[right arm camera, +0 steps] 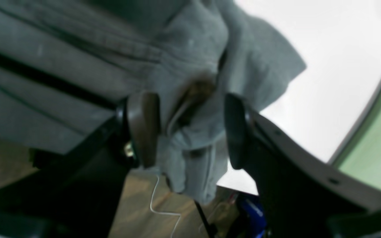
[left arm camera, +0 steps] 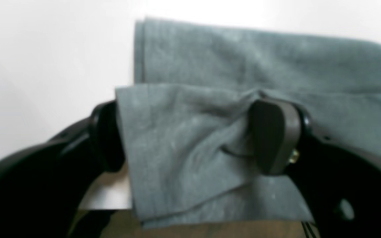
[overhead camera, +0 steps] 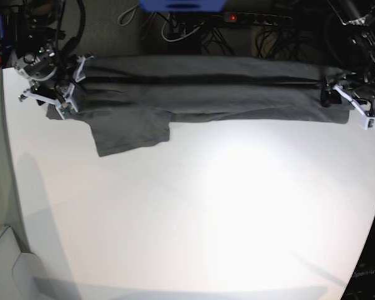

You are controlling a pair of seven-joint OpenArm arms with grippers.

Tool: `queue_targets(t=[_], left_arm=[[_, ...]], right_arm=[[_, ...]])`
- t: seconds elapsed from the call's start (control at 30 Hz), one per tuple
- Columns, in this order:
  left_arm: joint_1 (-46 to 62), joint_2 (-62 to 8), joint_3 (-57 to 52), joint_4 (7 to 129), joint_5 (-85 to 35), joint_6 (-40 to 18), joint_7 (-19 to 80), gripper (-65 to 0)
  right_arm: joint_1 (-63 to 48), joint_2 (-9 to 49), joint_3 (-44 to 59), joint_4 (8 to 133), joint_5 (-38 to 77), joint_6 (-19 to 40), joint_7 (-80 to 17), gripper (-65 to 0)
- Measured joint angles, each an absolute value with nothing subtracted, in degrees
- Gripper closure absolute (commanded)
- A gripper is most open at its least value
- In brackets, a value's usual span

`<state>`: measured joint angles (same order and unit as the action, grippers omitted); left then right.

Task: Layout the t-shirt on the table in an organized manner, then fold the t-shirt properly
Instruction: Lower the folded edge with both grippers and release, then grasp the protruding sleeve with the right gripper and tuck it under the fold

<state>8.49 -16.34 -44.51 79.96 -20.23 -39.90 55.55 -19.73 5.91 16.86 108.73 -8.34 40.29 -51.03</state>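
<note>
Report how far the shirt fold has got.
Done: the t-shirt lies in a long folded band along the far edge of the table. In hand: both claws, left and right, sit open at its ends. Left: one sleeve sticks out; shorter folds remain.

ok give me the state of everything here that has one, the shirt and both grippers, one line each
dark charcoal-grey cotton t-shirt: folded into a long band along the white table's far edge, one sleeve sticking out.
left gripper: open, cloth between its jaws.
right gripper: open, bunched cloth between its jaws.
</note>
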Motion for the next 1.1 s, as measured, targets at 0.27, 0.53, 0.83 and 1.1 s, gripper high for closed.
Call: queue_targets(t=[0.27,0.53,0.83,1.1], left_arm=[[7.73,-16.95,-44.91,76.12,-21.50,-40.18,53.65,-54.8],[7.77,-16.82,-44.62,75.70,-21.10,-40.12,50.96,-54.8],[7.75,-16.82,-44.60,75.68,-21.08,-40.12,50.98,-54.8],[7.73,-16.84,-44.62,75.68,-21.19,-40.12,50.96,-54.8]], right_arm=[[-17.34,7.66,16.95,114.19,-8.27,40.29,-51.31,-32.6],[-10.09,10.66,16.58,114.10,-8.25,40.27,-59.42,-32.6],[-3.73,10.90,5.45,112.64,-7.99,40.27,-62.85,-32.7],[9.13,6.44,-1.54,95.46,-8.38,40.23,-66.19,-32.7]])
